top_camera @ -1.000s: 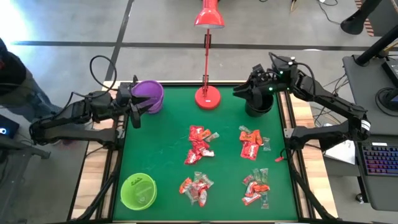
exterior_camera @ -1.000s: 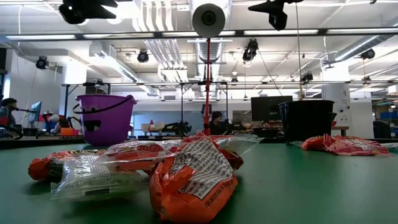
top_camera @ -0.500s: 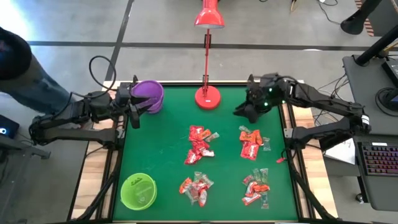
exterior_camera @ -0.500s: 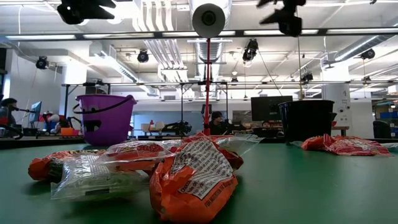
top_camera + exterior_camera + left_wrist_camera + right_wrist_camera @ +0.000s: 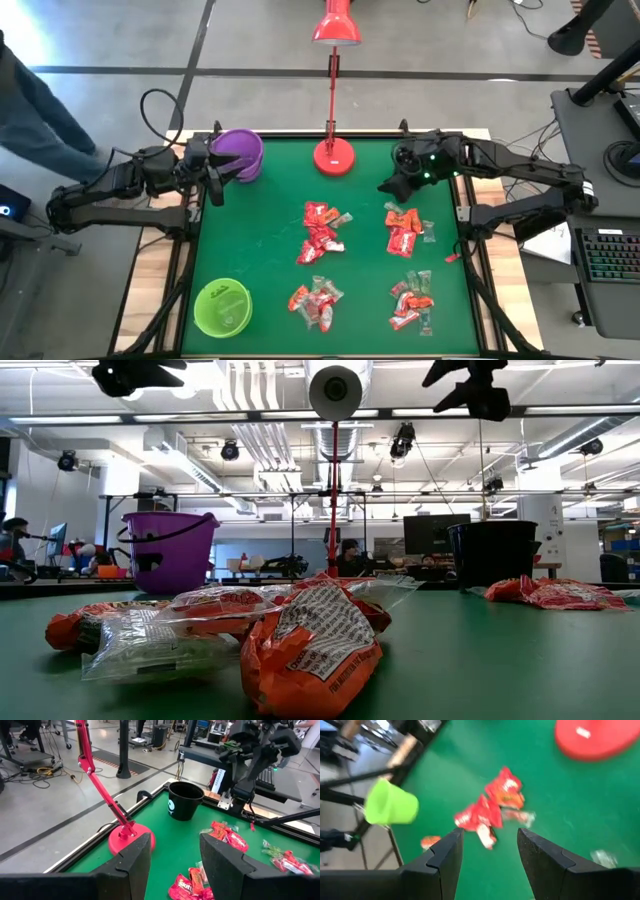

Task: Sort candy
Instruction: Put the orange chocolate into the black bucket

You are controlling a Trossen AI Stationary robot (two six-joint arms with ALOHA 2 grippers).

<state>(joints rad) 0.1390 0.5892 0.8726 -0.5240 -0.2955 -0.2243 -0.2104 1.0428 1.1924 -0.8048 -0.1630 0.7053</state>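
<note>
Green felt carries the candy (image 5: 322, 236) in four untouched piles at centre and lower right of the high view. Right gripper (image 5: 387, 185), jaws apart and empty, hangs upper right, judged approaching; next it must descend onto one sweet. Left gripper (image 5: 214, 183) waits apart, upper left.

I get bright, even light from ceiling strips (image 5: 250, 412) overhead, so shadows on the mat (image 5: 260, 250) are faint. Daylight glares at the high view's top-left corner. The right wrist view is motion-blurred; candy (image 5: 310, 645) nearest the low camera looks soft.
</note>
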